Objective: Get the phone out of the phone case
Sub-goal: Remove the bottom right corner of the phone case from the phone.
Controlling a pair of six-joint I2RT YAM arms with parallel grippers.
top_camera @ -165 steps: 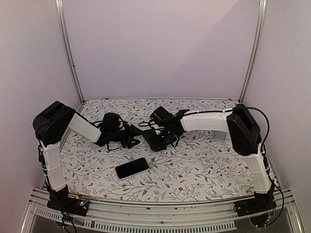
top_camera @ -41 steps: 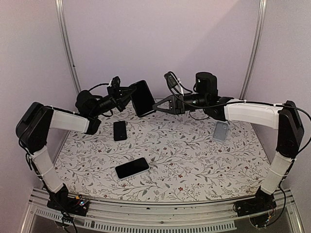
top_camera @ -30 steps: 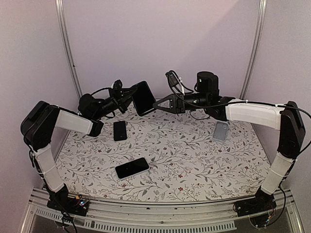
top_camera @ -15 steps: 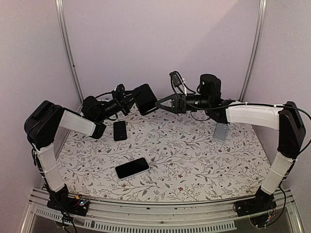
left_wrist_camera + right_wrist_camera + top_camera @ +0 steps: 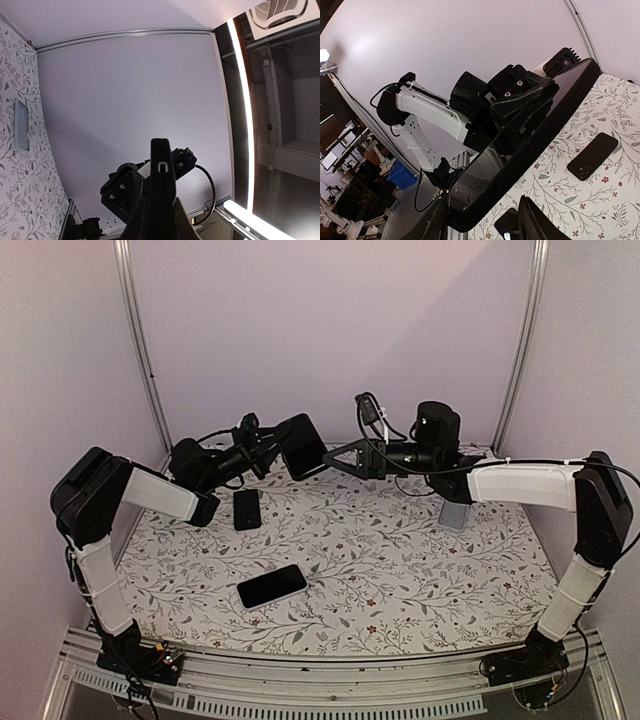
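Observation:
The phone, still in its black phone case, hangs in the air over the back of the table. My left gripper is shut on its left side. From the left wrist the phone shows edge-on between that gripper's fingers. My right gripper is at the phone's right end, jaws apart. In the right wrist view the dark screen runs diagonally and the case's lower corner lies between the spread fingers, with a gap to the right finger.
A black phone lies screen-up on the flowered table near the front. A smaller black phone lies at back left, also seen from the right wrist. A pale clear case rests at back right. Walls enclose three sides.
Both arms have risen a lot and the held phone has moved up. The right gripper's jaws have narrowed around the phone's end.

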